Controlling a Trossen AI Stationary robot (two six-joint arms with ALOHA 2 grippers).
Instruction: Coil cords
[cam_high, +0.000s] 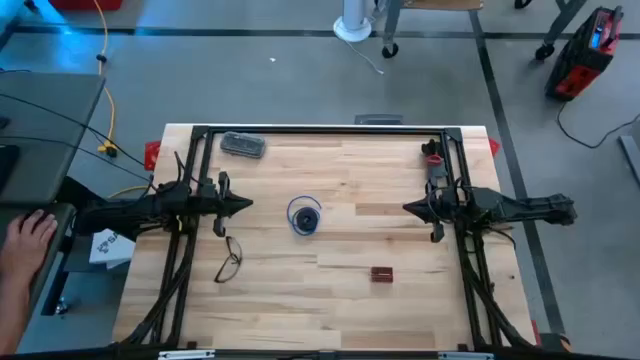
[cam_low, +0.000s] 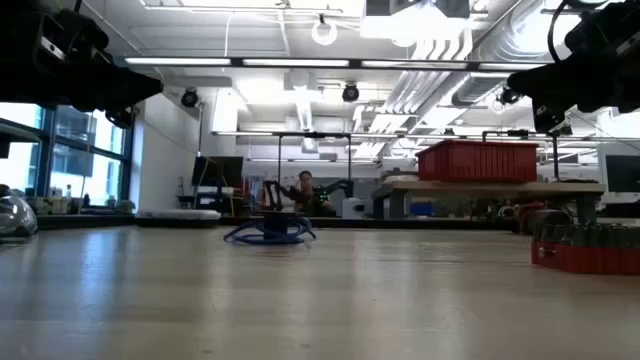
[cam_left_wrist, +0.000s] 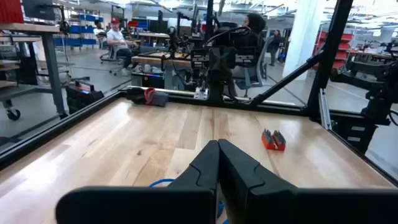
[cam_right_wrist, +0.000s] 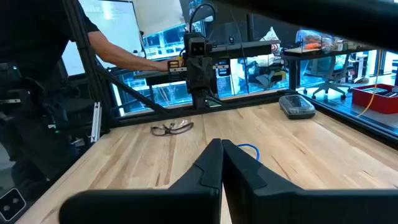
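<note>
The left gripper (cam_high: 246, 205) hung at nine o'clock over the wooden table (cam_high: 400, 290), its two fingers (cam_left_wrist: 208, 168) pressed together on nothing, tips toward the centre. At the far left, beyond the table, a person's hand (cam_high: 30, 235) rested on a dark surface, the arm cut off by the picture's edge. The eyeglasses (cam_high: 229, 261) lay at about eight o'clock, just below the left gripper in the high view. A grey case (cam_high: 243, 145) sat near the rail at eleven o'clock; what it held could not be made out. At the table's centre lay the cords (cam_high: 305, 216), a small round blue-and-dark coil, apart from both grippers; in the left wrist view only a sliver of its blue loop (cam_left_wrist: 163, 182) showed beside the fingers, the rest hidden behind them, and in the low view the coil (cam_low: 270, 232) sat flat and far off. A small red block (cam_high: 381, 273) lay at about five o'clock. At three o'clock the right gripper (cam_high: 408, 207) hung with its fingers (cam_right_wrist: 214, 163) likewise shut on nothing, tips toward the centre, partly hiding the coil (cam_right_wrist: 249, 150) from its own camera. A dark, red-topped object (cam_high: 434, 160) stood near one o'clock, too small to identify.
</note>
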